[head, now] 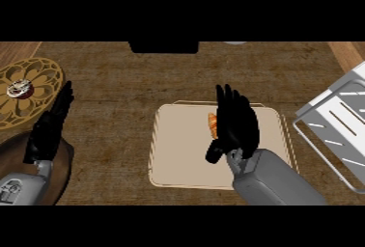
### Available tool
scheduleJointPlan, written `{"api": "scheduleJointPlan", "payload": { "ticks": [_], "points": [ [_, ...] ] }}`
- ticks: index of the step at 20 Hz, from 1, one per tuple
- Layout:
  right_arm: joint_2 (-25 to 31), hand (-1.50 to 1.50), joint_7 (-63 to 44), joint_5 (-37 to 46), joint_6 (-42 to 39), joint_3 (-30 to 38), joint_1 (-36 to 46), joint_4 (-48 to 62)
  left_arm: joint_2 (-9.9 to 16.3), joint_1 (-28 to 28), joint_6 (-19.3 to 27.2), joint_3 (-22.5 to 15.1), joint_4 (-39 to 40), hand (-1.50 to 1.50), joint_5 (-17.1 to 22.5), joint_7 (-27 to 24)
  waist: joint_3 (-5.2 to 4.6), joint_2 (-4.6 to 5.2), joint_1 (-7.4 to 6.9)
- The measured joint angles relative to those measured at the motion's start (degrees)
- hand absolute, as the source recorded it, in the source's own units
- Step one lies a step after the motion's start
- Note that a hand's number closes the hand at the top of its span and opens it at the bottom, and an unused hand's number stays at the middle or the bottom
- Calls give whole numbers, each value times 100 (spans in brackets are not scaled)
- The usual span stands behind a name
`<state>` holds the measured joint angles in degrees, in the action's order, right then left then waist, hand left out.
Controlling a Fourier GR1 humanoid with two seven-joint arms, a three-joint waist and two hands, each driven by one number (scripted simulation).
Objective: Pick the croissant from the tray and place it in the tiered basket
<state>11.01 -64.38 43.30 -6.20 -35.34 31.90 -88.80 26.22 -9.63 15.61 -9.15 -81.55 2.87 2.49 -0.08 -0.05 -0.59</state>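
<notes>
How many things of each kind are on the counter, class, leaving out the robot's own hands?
Croissant: 1
Tray: 1
Gold patterned plate: 1
Small cake on that plate: 1
White wire basket: 1
Brown dish: 1
Black object at the top edge: 1
Pale round object at the top edge: 1
Total: 8

Matt beige tray (178, 164), rough dark wood counter (143, 72), glossy white wire basket (342, 116), golden-crusted croissant (212, 124)

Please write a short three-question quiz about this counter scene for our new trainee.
1. True or false: the right hand is over the tray.
2. Which side of the right hand does the croissant show on? A) view's left B) view's right
3. Fill in: the left hand shows open near the view's ____ edge.

Key: 1 true; 2 A; 3 left.
</notes>
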Motion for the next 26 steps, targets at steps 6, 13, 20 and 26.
{"api": "scheduleJointPlan", "payload": {
  "ticks": [6,13,20,26],
  "points": [
    [-299,-150,-15,268,-207,121,-83,346,-69,87,-30,57,-67,0,-77,27,4,-5,31],
    [-605,-150,125,786,-351,174,-249,721,-111,109,-159,238,-84,0,-128,45,5,-2,44],
    [-748,-150,179,1491,-518,16,-567,589,-196,94,-226,302,-123,0,-273,105,6,-4,66],
    [-932,-150,209,1812,-525,9,-542,919,-308,218,-297,376,-201,0,-369,62,7,-1,34]
  ]
}}
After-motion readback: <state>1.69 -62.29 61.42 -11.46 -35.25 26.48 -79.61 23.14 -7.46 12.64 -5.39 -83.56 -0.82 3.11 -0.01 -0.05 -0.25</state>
